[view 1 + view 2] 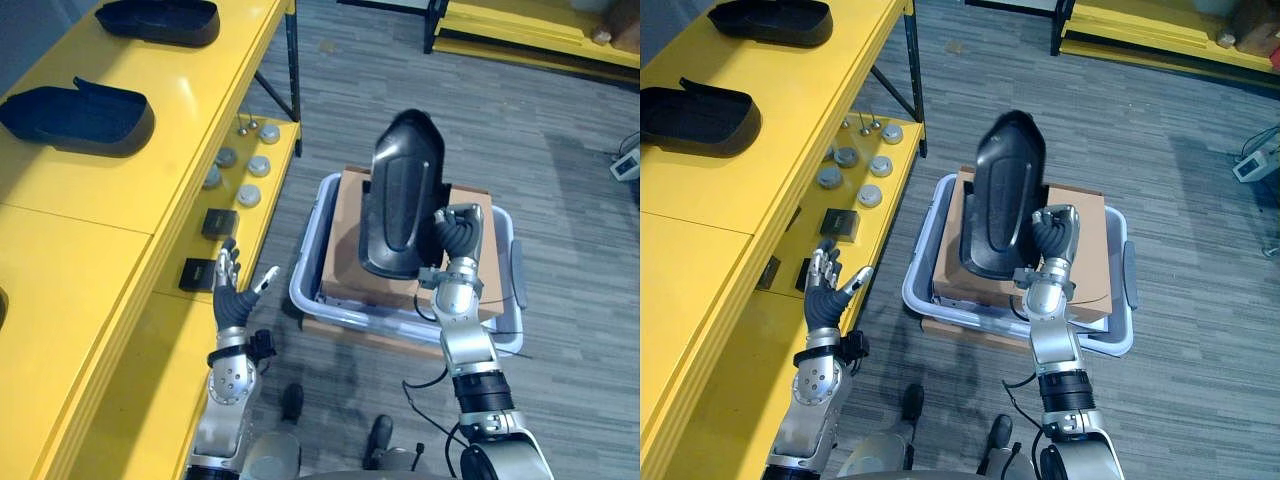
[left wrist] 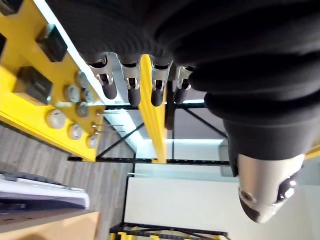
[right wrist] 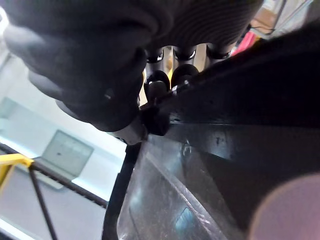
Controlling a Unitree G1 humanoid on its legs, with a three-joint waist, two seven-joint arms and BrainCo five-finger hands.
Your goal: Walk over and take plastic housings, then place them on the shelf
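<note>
Above the brown cardboard box (image 1: 470, 205) in the pale blue plastic bin (image 1: 306, 275), the right hand (image 1: 458, 235) holds a long black moulded plastic housing (image 1: 400, 185) upright and clear of the box. Its fingers and thumb are curled round the right side edge, which the right wrist view confirms. The left hand (image 1: 232, 290) hangs beside the yellow metal shelf (image 1: 100, 205) with fingers straight and spread, holding nothing. On the shelf's top board lie the nearer shelved housing (image 1: 85, 115) and the farther shelved housing (image 1: 160, 20), so part of the job looks done. The lower board carries round grey discs (image 1: 248, 195) and small black boxes (image 1: 218, 222). Judgement: the pick is complete for this piece — what is left is the carry across to the shelf and the set-down, probably on the bare yellow board nearer than the two shelved pieces. Cannot tell whether more housings wait in the bin.
</note>
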